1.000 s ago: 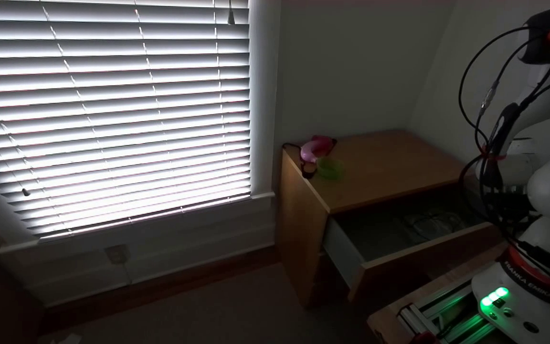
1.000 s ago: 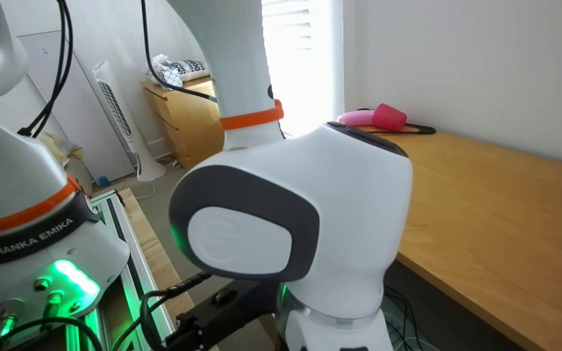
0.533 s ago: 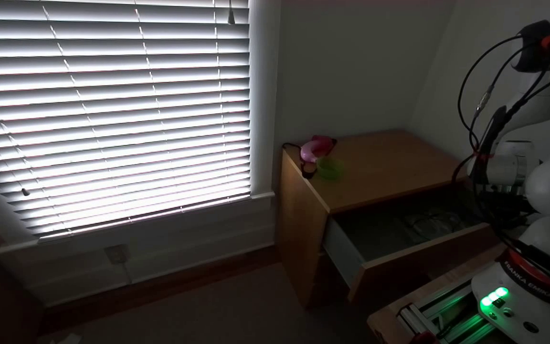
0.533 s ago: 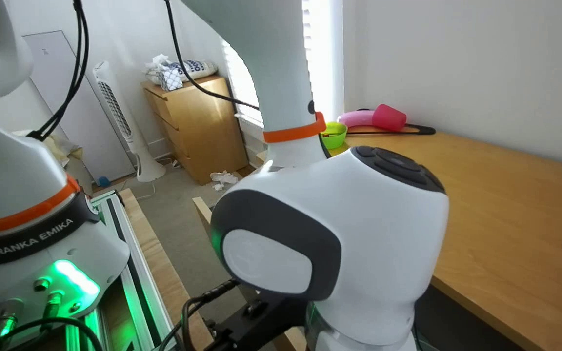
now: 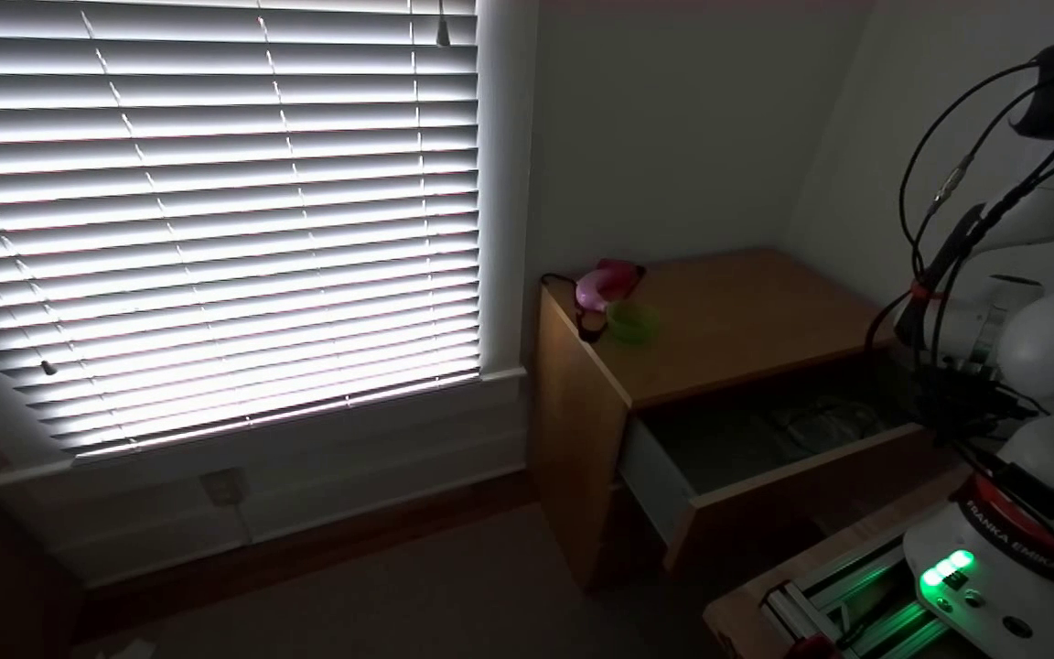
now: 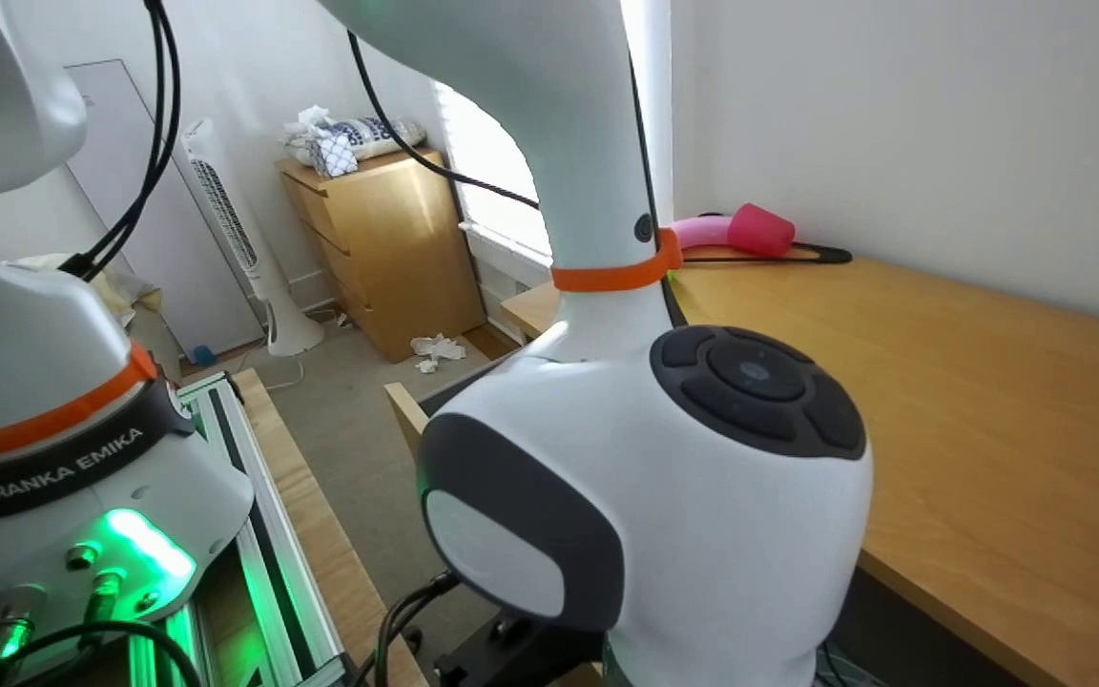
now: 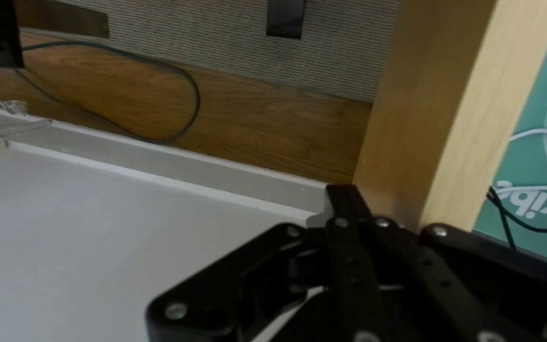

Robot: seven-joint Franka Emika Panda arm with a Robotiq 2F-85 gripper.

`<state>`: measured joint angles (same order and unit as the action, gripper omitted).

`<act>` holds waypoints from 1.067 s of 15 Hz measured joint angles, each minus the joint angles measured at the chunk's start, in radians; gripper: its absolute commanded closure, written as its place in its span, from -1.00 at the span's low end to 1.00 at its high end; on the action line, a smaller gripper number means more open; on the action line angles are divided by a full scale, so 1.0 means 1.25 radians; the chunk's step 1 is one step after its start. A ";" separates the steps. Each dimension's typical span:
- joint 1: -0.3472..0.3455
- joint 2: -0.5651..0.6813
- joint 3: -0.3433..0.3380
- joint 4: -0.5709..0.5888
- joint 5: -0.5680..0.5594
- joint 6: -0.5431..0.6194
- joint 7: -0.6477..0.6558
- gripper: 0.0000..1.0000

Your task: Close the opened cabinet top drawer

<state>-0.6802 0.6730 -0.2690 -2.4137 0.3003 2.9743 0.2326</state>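
Wrist view: the gripper [image 7: 355, 204] shows at the bottom edge with its black fingers [image 7: 342, 203] pressed together, tips just beside the outer face of the front panel of the top drawer [image 7: 430, 109]; whether they touch the wood I cannot tell. Past that panel, inside the drawer, lies a teal thing [image 7: 534, 156] with white lettering, upside down from here, crossed by a white cable [image 7: 546, 134] and a black cable [image 7: 537, 229]. On the outer side, left of the panel, are a white board [image 7: 112, 237] with a raised edge and a brown wooden surface [image 7: 273, 128] with a dark looped cable [image 7: 196, 100].

In an exterior view the cabinet [image 5: 728, 311] stands by the wall next to the window blinds [image 5: 216, 238], its top drawer pulled well out, so that the grey side wall and the dim inside show. The robot arm [image 6: 721, 534] hides most of that drawer in an exterior view, leaving a corner of the front panel and a little of the dark inside visible left of the arm; the gripper is hidden there. On the cabinet's flat top, at the corner by the window, a pink cup [image 6: 761, 230] and a curved pink thing [image 6: 702, 232] lie touching, with a black strap-like thing [image 6: 821, 255] beside them and a green bowl [image 5: 632, 322] near
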 measured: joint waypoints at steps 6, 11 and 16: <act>-0.226 -0.009 0.225 0.021 0.081 0.064 -0.069 1.00; -0.392 0.012 0.421 0.048 0.090 0.102 -0.105 1.00; -0.484 0.065 0.541 0.074 0.076 0.155 -0.133 1.00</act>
<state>-1.2849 0.7545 0.4077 -2.3216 0.3958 3.1681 0.0667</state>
